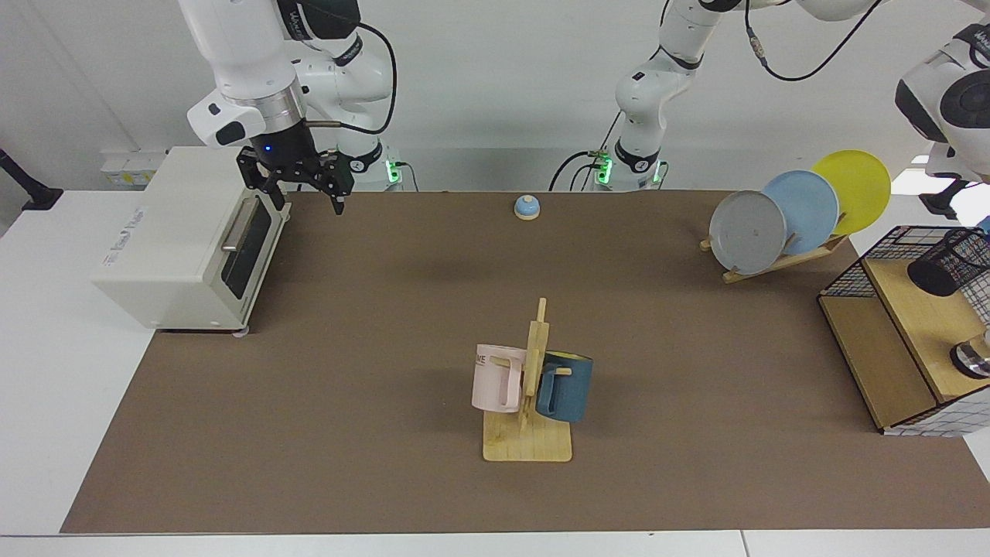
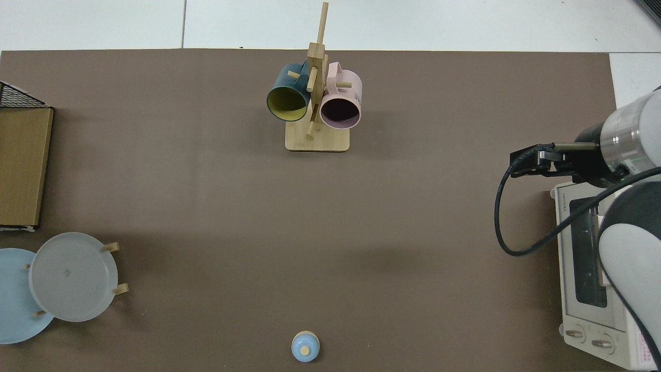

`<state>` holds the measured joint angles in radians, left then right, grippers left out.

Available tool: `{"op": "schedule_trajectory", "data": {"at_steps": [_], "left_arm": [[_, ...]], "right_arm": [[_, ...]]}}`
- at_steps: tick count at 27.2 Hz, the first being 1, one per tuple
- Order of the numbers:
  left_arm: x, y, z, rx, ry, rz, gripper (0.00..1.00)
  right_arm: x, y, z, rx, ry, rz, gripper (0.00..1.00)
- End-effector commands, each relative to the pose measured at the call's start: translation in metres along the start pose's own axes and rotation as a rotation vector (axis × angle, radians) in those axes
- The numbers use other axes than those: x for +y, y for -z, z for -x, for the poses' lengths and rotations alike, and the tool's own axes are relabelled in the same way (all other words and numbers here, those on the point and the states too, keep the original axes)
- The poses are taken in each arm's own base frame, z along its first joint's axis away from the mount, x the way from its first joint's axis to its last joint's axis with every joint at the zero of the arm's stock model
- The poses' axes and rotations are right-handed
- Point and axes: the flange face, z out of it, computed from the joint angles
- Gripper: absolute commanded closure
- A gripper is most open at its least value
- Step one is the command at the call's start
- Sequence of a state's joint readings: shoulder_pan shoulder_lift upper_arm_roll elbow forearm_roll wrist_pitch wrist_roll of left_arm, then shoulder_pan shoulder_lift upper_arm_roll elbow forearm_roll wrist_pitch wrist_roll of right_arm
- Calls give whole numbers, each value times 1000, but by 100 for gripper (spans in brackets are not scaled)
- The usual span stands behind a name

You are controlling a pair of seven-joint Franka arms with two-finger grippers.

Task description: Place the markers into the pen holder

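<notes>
The pen holder [image 1: 950, 265], a black mesh cup, shows at the right edge of the facing view. It is tilted with its dark end toward the table, above the wooden shelf of the wire basket [image 1: 858, 271]. I see no marker for certain; a small blue bit [image 1: 985, 225] at the frame edge just above the holder is too cut off to name. The left arm [image 1: 947, 97] reaches past that edge, so its gripper is out of view. My right gripper [image 1: 302, 197] hangs open and empty by the oven door, also seen as the right gripper [image 2: 519, 164] from above.
A white toaster oven [image 1: 178, 240] stands under the right arm. A wooden mug tree [image 1: 530, 387] holds a pink and a blue mug mid-table. A blue bell [image 1: 527, 206] sits at the back, a plate rack [image 1: 797, 216] near the basket, and a silver object [image 1: 973, 357] on the shelf.
</notes>
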<state>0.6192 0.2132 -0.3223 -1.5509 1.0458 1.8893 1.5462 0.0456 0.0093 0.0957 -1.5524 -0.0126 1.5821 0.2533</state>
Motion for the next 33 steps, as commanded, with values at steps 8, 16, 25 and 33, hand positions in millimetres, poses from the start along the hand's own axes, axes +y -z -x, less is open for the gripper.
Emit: {"op": "schedule_trajectory", "data": {"at_steps": [8, 16, 25, 33], "left_arm": [[3, -32, -25, 19, -32, 12, 100], [4, -38, -42, 49, -55, 11, 100], [12, -48, -55, 119, -85, 37, 100], [12, -49, -58, 139, -91, 19, 100]], "right_arm": [[2, 1, -1, 17, 15, -7, 0], [2, 1, -1, 15, 15, -7, 0], [2, 1, -1, 17, 15, -7, 0], [2, 1, -1, 17, 15, -7, 0]]}}
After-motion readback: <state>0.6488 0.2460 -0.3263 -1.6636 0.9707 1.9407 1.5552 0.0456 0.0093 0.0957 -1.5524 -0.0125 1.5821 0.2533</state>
